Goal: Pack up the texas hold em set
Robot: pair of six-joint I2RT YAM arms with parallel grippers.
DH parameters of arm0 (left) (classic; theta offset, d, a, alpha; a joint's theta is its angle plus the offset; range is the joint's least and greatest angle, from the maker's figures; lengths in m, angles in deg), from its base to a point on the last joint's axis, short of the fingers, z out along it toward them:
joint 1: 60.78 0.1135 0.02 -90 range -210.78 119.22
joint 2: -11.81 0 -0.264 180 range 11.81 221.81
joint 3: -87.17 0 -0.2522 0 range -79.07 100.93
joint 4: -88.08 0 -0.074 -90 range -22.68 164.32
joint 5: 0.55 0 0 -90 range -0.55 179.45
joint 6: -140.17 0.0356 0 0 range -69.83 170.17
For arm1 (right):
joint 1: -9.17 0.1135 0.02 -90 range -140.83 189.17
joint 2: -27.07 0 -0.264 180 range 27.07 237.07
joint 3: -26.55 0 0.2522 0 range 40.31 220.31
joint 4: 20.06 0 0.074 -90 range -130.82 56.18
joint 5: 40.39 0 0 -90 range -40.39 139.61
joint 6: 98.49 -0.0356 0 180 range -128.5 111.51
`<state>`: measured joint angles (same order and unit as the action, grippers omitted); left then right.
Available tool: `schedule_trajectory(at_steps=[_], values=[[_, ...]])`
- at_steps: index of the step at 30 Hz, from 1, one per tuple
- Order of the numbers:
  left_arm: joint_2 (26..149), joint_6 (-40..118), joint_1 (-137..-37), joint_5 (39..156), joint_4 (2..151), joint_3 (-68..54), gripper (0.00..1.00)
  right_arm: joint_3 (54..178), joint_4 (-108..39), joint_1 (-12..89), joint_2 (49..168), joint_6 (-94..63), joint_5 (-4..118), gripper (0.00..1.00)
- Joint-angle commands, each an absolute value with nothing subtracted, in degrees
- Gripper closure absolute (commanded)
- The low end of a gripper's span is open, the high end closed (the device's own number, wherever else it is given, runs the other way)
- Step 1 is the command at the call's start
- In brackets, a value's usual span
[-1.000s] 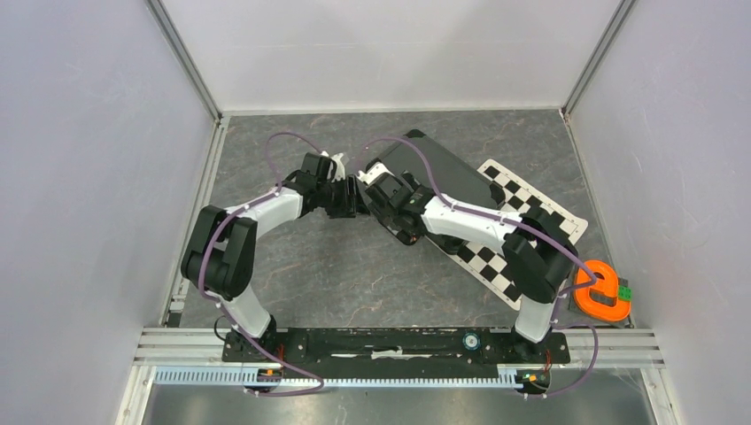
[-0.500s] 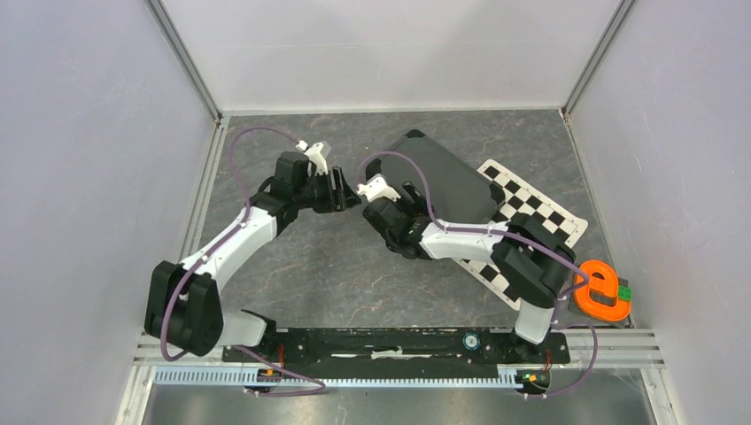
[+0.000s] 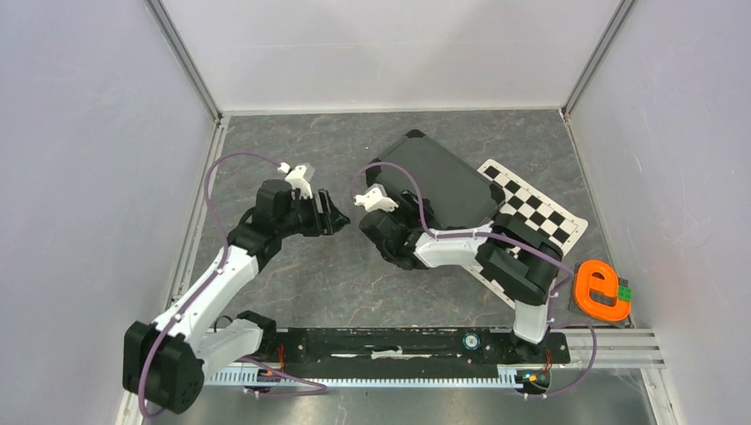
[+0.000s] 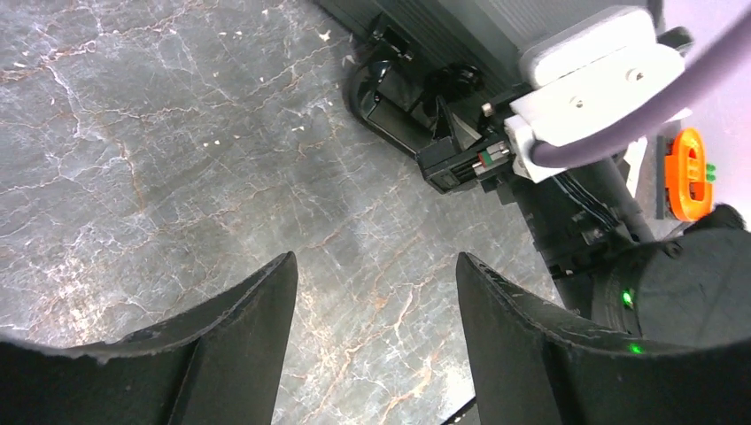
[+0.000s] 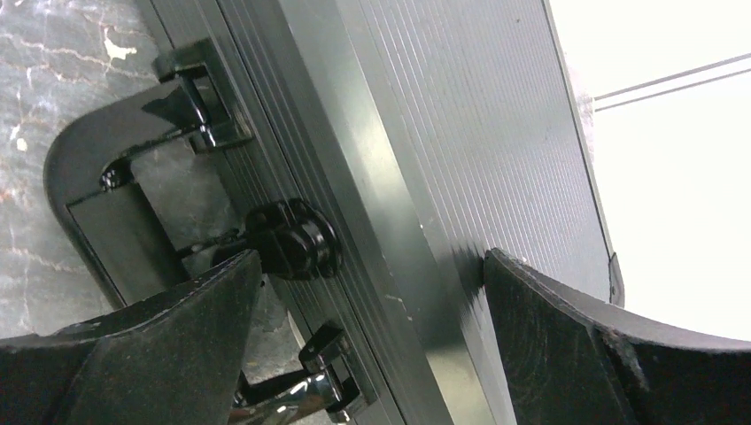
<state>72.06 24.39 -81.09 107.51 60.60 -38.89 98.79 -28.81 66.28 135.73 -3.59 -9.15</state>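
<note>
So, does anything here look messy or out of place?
Nothing looks spilled or broken. The case is shut but lies slanted, with one end over the checkered mat. An orange toy sits far to the right, apart from both; it doesn't look like part of a poker set.

A black rectangular hard case (image 3: 438, 181) lies closed on the grey marbled tabletop (image 3: 354, 283), right of centre and toward the back, set at a slant. Its right part rests on a black-and-white checkered mat (image 3: 542, 215), which reaches out to the right from under it. The case's black plastic handle (image 5: 97, 204) faces left. An orange plastic ring-shaped toy (image 3: 602, 290) sits in the near right corner, right of the mat. The left arm (image 3: 221, 266) holds its jaws over bare tabletop left of the case. The right arm (image 3: 478, 252) holds its jaws at the handle side.
</note>
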Motion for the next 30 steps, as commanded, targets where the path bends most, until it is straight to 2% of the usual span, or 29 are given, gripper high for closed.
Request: schedule_trajectory(at_steps=[1, 6, 10, 11, 12, 16, 21, 30], values=[[67.1, 22.4, -81.0, 105.7, 58.5, -38.9, 0.25, 88.8, -40.1, 64.7, 136.6, -13.2, 8.1, 0.02], [70.7, 17.5, -81.1, 105.0, 64.4, -41.7, 0.16, 90.0, -37.6, 63.7, 128.7, -10.4, 19.8, 0.02], [76.0, 9.6, -81.2, 108.0, 70.8, -43.5, 0.12, 90.7, -37.2, 63.7, 128.2, -9.3, 23.9, 0.02], [76.7, 9.0, -81.1, 108.4, 71.9, -43.7, 0.09, 90.8, -37.1, 63.7, 128.1, -9.5, 24.7, 0.02], [76.6, 7.7, -81.2, 108.0, 73.6, -44.8, 0.01, 90.6, -36.8, 63.7, 127.2, -9.8, 25.6, 0.02], [75.4, 3.3, -81.2, 107.4, 80.8, -49.2, 0.00, 87.3, -35.7, 63.7, 118.3, -10.8, 24.8, 0.02], [77.8, 3.8, -81.7, 107.6, 80.9, -49.4, 0.00, 83.8, -37.4, 63.7, 104.5, -11.9, 27.7, 0.02], [93.3, 1.1, -84.4, 108.1, 89.4, -45.0, 0.03, 78.6, -41.1, 62.5, 90.6, -13.2, 26.4, 0.02]])
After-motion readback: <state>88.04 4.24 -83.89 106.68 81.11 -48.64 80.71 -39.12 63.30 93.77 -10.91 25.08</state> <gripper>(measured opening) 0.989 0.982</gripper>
